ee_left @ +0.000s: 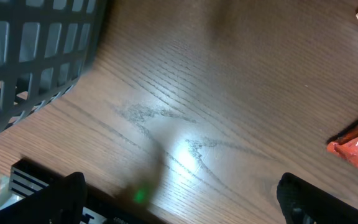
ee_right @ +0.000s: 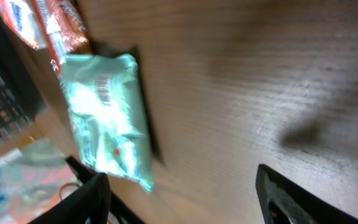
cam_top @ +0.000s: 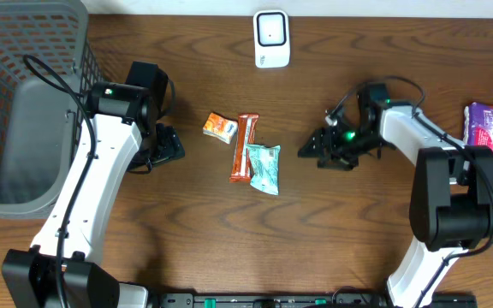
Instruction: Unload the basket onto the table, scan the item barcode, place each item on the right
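You have three packets mid-table: one mint-green plastic pouch [cam_top: 264, 168], one orange-brown wrapped bar [cam_top: 245, 147] touching it, and one small orange packet [cam_top: 221, 127]. One white scanner [cam_top: 271, 38] stands beyond. Your right gripper [cam_top: 308, 149] is spread wide and empty near the pouch. Your left gripper [ee_left: 182, 196] is spread and empty too.

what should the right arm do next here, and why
Probably ease the right gripper forward to the teal packet and close on its near edge. The jaws stand open and empty, pointing at that packet, which lies flat on the table beside the bar, well away from the scanner.
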Robot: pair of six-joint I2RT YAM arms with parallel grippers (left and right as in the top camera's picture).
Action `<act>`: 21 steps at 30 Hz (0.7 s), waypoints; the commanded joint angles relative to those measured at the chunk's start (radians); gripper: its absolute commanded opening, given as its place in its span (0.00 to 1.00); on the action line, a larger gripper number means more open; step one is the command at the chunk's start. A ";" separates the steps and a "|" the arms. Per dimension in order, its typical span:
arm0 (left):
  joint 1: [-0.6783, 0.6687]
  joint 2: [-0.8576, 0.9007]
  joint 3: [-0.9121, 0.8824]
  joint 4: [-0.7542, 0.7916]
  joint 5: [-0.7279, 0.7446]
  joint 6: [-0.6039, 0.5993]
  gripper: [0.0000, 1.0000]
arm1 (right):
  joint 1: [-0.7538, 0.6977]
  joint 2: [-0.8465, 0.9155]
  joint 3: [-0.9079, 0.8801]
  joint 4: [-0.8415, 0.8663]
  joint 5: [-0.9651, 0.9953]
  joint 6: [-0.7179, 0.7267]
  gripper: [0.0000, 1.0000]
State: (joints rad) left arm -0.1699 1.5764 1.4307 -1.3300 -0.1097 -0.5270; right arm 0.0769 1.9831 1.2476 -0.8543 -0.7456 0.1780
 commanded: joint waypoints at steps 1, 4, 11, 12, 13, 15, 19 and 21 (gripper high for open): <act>0.005 -0.003 -0.004 -0.004 -0.003 -0.012 0.98 | 0.060 -0.076 0.105 -0.064 0.080 -0.046 0.69; 0.005 -0.003 -0.004 -0.004 -0.003 -0.012 0.98 | 0.161 -0.110 0.133 -0.067 0.140 -0.035 0.68; 0.005 -0.003 -0.004 -0.004 -0.003 -0.012 0.98 | 0.394 -0.125 0.132 0.058 0.275 0.071 0.67; 0.005 -0.003 -0.004 -0.004 -0.003 -0.012 0.98 | 0.425 -0.125 0.132 0.065 0.348 0.105 0.66; 0.005 -0.003 -0.004 -0.004 -0.003 -0.012 0.98 | 0.460 -0.125 0.132 0.071 0.436 0.142 0.65; 0.005 -0.003 -0.004 -0.004 -0.003 -0.012 0.98 | 0.521 -0.124 0.132 0.082 0.578 0.196 0.64; 0.005 -0.003 -0.004 -0.004 -0.003 -0.012 0.98 | 0.630 -0.124 0.131 0.080 0.846 0.269 0.67; 0.005 -0.003 -0.004 -0.004 -0.003 -0.012 0.98 | 0.678 -0.121 0.122 0.080 0.962 0.314 0.68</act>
State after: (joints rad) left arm -0.1699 1.5764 1.4307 -1.3304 -0.1101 -0.5270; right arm 0.6975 1.8706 1.3701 -0.7738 -0.0967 0.3767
